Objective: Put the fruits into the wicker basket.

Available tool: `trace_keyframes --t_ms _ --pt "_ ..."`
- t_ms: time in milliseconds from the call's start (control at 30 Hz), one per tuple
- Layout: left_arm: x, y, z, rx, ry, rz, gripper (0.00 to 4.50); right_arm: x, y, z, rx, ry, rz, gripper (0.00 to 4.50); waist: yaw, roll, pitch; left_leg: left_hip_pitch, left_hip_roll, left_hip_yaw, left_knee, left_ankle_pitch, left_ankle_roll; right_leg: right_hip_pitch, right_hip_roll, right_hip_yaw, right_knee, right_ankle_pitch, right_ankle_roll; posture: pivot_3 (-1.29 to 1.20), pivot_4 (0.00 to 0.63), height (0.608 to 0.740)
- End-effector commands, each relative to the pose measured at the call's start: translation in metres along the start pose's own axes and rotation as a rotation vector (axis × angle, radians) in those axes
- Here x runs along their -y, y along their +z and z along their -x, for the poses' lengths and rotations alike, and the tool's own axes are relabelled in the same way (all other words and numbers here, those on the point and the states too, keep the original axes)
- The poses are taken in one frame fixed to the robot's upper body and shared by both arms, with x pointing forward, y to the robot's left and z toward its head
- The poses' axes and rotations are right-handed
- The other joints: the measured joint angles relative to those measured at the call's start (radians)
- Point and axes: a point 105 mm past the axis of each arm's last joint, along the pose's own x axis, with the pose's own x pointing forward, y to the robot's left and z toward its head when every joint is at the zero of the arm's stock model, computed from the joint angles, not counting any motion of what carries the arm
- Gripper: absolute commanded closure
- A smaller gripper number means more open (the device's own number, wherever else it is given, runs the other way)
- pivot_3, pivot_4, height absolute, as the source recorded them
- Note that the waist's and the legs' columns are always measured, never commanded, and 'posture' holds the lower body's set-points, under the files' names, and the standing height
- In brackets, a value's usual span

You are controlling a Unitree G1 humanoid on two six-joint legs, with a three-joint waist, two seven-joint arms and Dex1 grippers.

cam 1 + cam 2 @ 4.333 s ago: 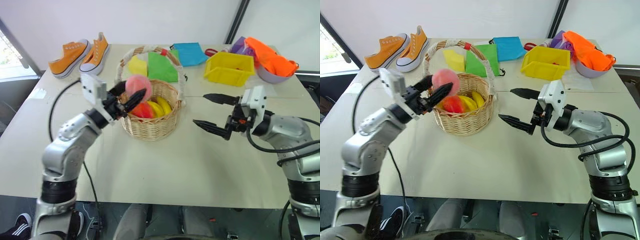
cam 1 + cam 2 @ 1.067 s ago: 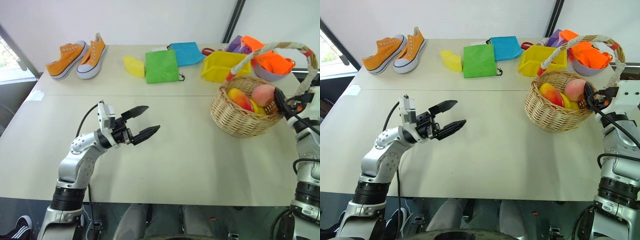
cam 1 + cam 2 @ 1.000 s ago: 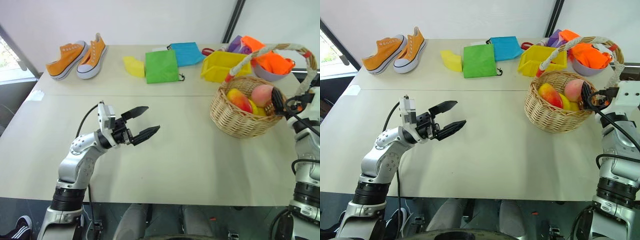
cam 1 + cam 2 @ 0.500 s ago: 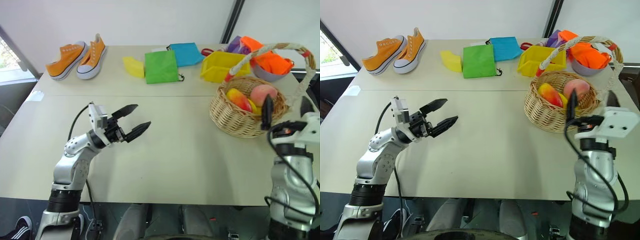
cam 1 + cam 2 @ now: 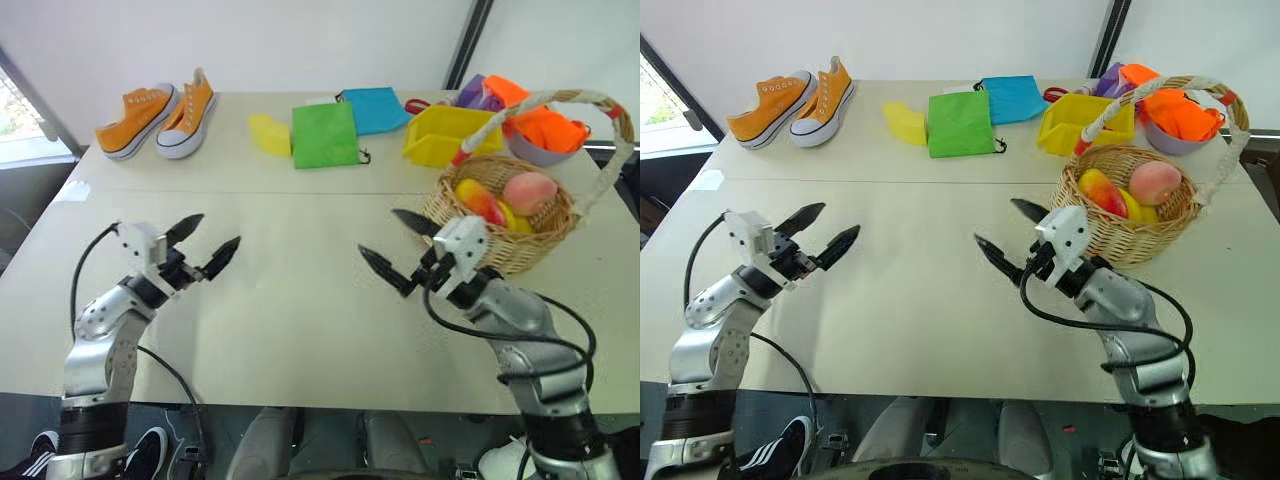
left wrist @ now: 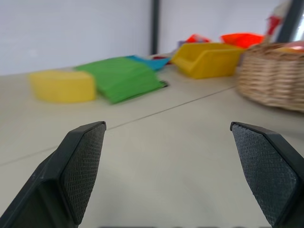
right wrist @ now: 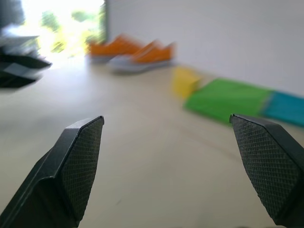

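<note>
We see one pale desk [image 5: 300,330] carrying everything. On it stands one wicker basket [image 5: 535,245] at the right, holding fruits: one pink peach [image 5: 530,190], one mango [image 5: 478,203] and yellow bananas. Behind sit one yellow bin [image 5: 450,135], one green pouch [image 5: 325,135], one blue pouch [image 5: 375,108], one yellow pouch [image 5: 268,133] and two orange sneakers [image 5: 160,108]. Two tools hover over the bare desk: the left tool [image 5: 205,247] and the right tool [image 5: 393,250], both with fingers spread wide and gripping nothing. The head views give us the fruits inside the basket; the left wrist view shows the basket's woven wall. The right wrist view catches the left tool, blurred.
</note>
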Motion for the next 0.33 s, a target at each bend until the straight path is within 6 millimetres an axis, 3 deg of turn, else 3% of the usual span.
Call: trace_keyframes --t_ms 33,200,333 --pt "-0.038 0.01 0.021 0.008 0.211 -0.088 0.0 -0.009 -0.003 -0.009 -0.024 0.18 -0.002 0.08 -0.001 -0.001 0.0 0.0 0.0 0.0 0.0 0.0 0.0 0.0 0.0 0.0 -0.001 0.0 0.0 0.0 0.15 0.74" --pt "-0.06 0.016 0.045 0.003 0.338 -0.122 0.0 -0.006 -0.014 -0.016 -0.042 0.214 0.007 0.08 -0.002 -0.001 0.0 0.0 0.001 0.0 0.0 0.0 0.0 0.0 0.0 0.0 0.0 0.0 0.0 0.0 0.15 0.74" --pt "-0.058 0.017 0.051 0.003 0.347 -0.122 0.0 -0.008 -0.019 -0.021 -0.038 0.22 -0.003 0.08 -0.002 -0.001 0.0 0.0 0.001 0.0 0.0 0.0 0.0 0.0 0.0 0.0 0.0 0.0 0.0 0.0 0.15 0.74"
